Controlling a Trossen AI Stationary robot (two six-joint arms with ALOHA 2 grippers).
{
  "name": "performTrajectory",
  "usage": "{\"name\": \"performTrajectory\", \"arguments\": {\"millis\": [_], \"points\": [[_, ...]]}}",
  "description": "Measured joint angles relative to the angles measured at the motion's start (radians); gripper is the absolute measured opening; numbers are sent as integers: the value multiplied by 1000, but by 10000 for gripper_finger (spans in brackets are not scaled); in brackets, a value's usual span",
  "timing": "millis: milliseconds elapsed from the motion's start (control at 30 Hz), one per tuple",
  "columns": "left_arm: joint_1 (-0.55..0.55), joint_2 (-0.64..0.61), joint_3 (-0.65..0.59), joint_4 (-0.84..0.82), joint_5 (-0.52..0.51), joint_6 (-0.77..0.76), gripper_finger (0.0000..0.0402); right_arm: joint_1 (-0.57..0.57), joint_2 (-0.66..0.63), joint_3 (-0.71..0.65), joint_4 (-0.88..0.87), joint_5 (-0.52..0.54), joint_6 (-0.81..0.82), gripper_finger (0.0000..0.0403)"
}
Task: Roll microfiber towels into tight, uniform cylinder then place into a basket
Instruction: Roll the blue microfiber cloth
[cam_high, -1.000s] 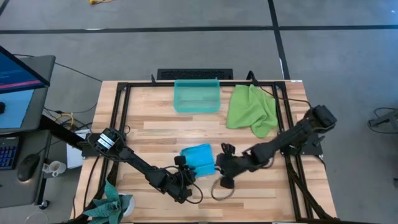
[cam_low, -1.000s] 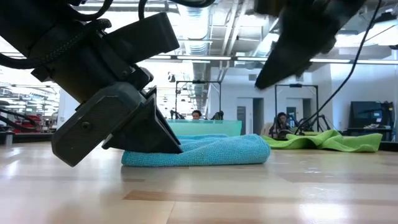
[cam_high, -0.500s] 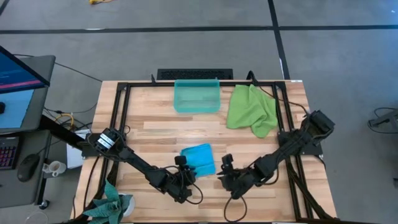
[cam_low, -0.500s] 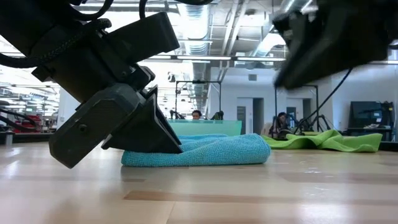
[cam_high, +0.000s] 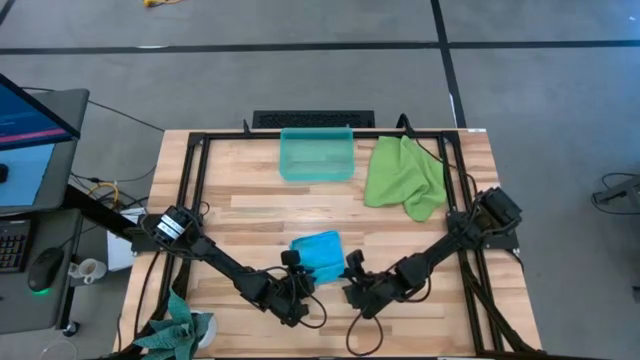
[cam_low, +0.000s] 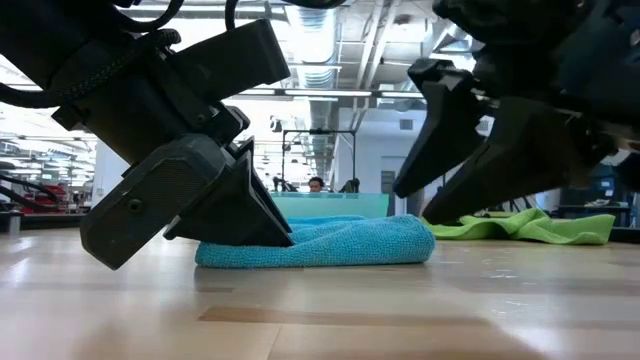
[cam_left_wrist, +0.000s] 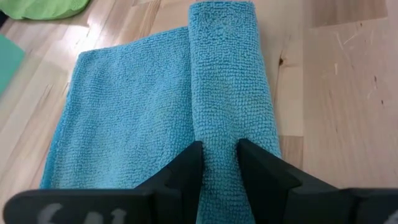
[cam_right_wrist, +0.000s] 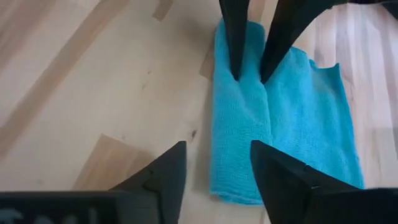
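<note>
Floor: grey, smooth, crossed by dark seam lines (cam_high: 440, 30).
Table: pale wooden planks (cam_high: 250, 200) inside a black metal frame (cam_high: 190, 170).
Side desk: left of the table, with a lit monitor (cam_high: 25, 115), a keyboard (cam_high: 12, 245) and a mouse (cam_high: 42, 270).
Ceiling: exposed silver ducts (cam_low: 320, 40) and long strip lights.
Far room: white walls, black frames, a dark screen (cam_low: 590, 185), seated people (cam_low: 452, 195).

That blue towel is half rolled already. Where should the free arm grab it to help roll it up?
Probably the rolled edge of the blue towel, at its free end opposite the left end effector, which already pinches the roll's other end. The right end effector is open and lined up with that end, so coming straight along the roll suits.
</note>
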Motion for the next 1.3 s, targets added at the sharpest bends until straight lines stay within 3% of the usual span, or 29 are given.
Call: {"name": "performTrajectory", "arguments": {"millis": [200,700,1033,1300], "points": [[0,0,0,0,-1,-1,103,-28,0,-7,-1,-10,0,228],[0,0,0,0,-2,-6,103,-69,0,-15,-14,-83,42,212],[-1,0,2,-15,-1,-27,103,-94,72,-10,-21,-87,94,215],[-4,0,2,-19,-1,-32,103,-147,67,-11,-45,-179,215,205]]}}
